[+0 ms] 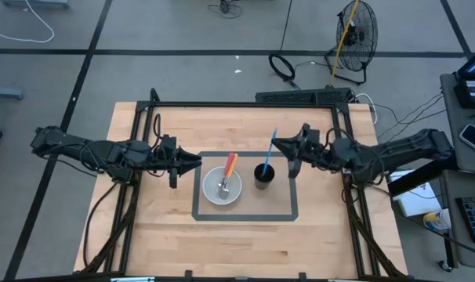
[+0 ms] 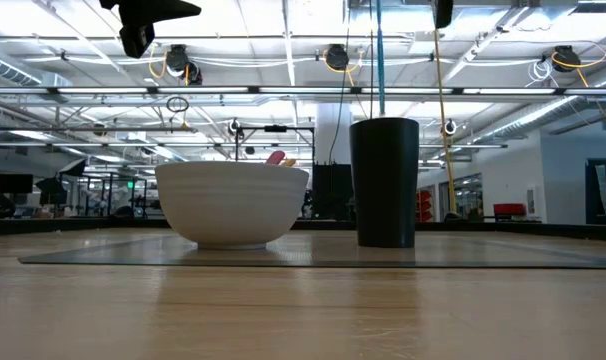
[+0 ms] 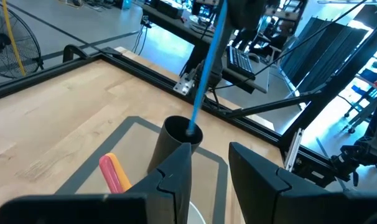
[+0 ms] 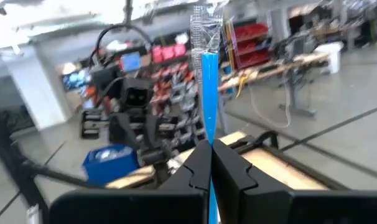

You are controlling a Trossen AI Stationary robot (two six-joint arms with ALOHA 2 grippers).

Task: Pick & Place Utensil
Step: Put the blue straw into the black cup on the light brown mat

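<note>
A blue-handled utensil (image 1: pixel 270 149) stands nearly upright with its lower end inside a black cup (image 1: pixel 263 175) on a grey-bordered mat (image 1: pixel 288 215). My right gripper (image 1: pixel 280 144) is shut on its handle above the cup. A white bowl (image 1: pixel 222 186) on the mat's left half holds two utensils, one with a red handle and one with an orange handle (image 1: pixel 230 164), that lean on the bowl's far rim. My left gripper (image 1: pixel 195 162) is open and empty, level, just left of the bowl. In the low view the cup (image 2: pixel 384 180) stands right of the bowl (image 2: pixel 231 203). My right gripper pinches the blue utensil's handle (image 4: pixel 207 134) between its two fingers, in the handle's upper part. The fingers come level from the table's right side and lie across the handle. The utensil stands almost upright, its lower end (image 3: pixel 191 129) down inside the black cup.
A black frame rail (image 1: pixel 245 104) runs along the table's far edge, with uprights at both sides. Bare wood lies in front of the mat toward the near edge. A fan (image 1: pixel 355 31) and cables stand on the floor beyond the table.
</note>
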